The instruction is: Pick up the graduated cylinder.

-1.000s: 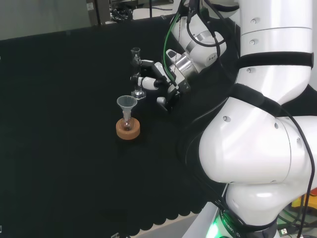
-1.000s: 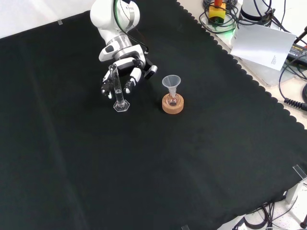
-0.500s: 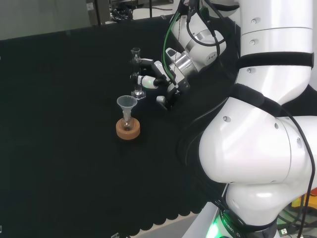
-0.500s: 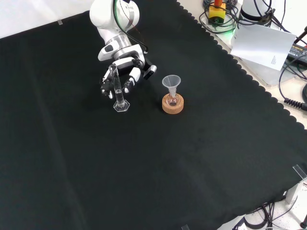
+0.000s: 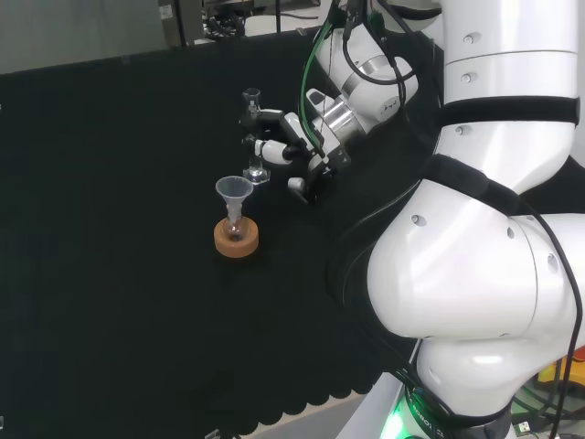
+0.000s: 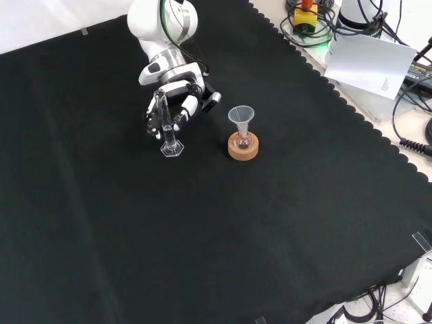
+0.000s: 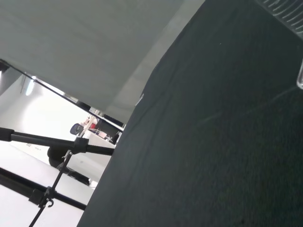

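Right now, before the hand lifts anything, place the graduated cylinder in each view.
Head view: cylinder stands upper centre, just left of the hand, behind the funnel.
Front view: cylinder stands upper left of centre, in front of the hand, left of the funnel.
Wrist view: I cannot place it with certainty.
Shared landmark: the cork ring under the funnel.

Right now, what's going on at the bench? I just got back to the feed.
The hand is at the graduated cylinder, its fingers curled around the tube from behind in the front view. The cylinder stands upright, and its base looks to be on the black cloth, so it appears not yet lifted. Beside it, apart from the hand, a clear funnel sits in a small flask on a cork ring.
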